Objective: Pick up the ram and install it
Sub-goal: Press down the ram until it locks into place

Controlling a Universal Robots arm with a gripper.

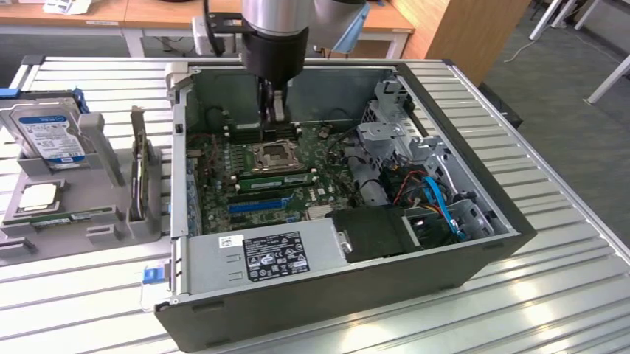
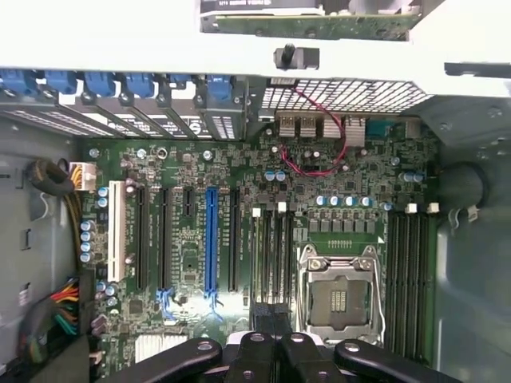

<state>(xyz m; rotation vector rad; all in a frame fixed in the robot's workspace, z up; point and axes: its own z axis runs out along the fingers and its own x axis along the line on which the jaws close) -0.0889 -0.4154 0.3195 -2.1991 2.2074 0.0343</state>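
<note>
Claw (image 1: 273, 118) clenched above the motherboard (image 2: 239, 231), its tips masking the memory slots (image 2: 271, 255) beneath, so any ram between them stays hidden.

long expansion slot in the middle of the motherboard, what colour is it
Blue. The long expansion slot shows best in the wrist view, standing among black slots on the green motherboard.

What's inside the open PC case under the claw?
Motherboard with an empty CPU socket, dark memory slots and a blue expansion slot. The claw covers the slots' near ends.
</note>
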